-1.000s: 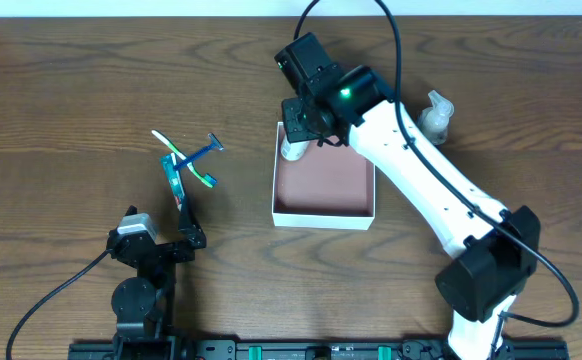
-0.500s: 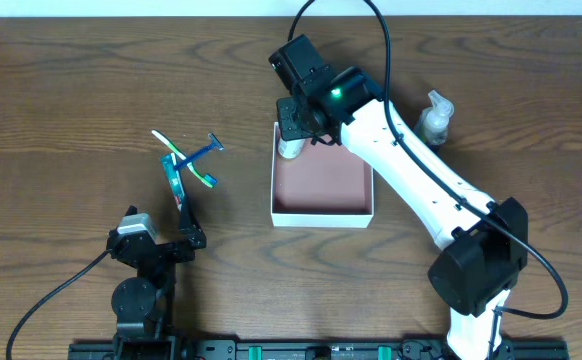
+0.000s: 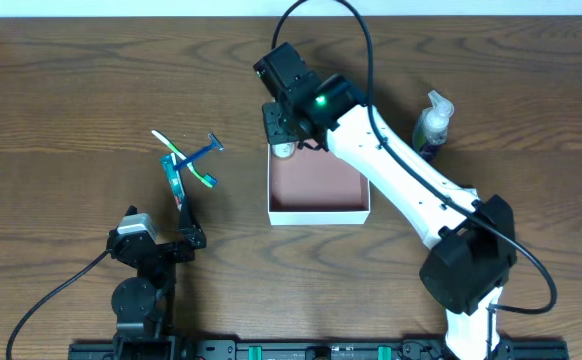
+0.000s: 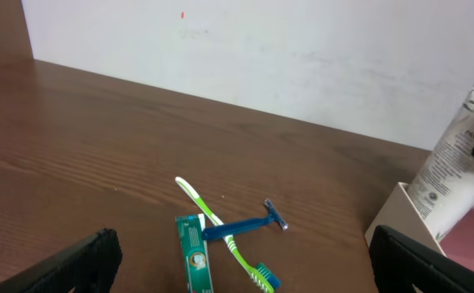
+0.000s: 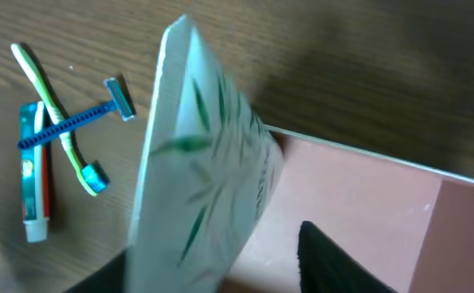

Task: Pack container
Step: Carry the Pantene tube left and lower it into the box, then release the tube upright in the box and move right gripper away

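Starting at the left, the left gripper (image 3: 183, 243) sits near the table's front edge with its fingers (image 4: 82, 260) spread wide and nothing between them. Just beyond it lies a small crossed heap: one toothpaste tube (image 3: 176, 180), one green-and-white toothbrush (image 3: 186, 165) and one blue razor (image 3: 203, 150), which overlap each other.

Mid-table, well apart from that heap, is the one container (image 3: 321, 185). It is a square, shallow box with thin, low white walls and a bare pinkish-brown floor. At its far-left corner stands one white tube (image 5: 204, 187) printed with green leaves. The tube is tilted, with its lower end inside the walls. The right gripper (image 3: 289, 125) hangs directly over this tube, and its fingers sit on either side. They are opening and letting go of it. Farther right, just beyond the right arm, stands one spray bottle (image 3: 433, 120) with a white trigger head.
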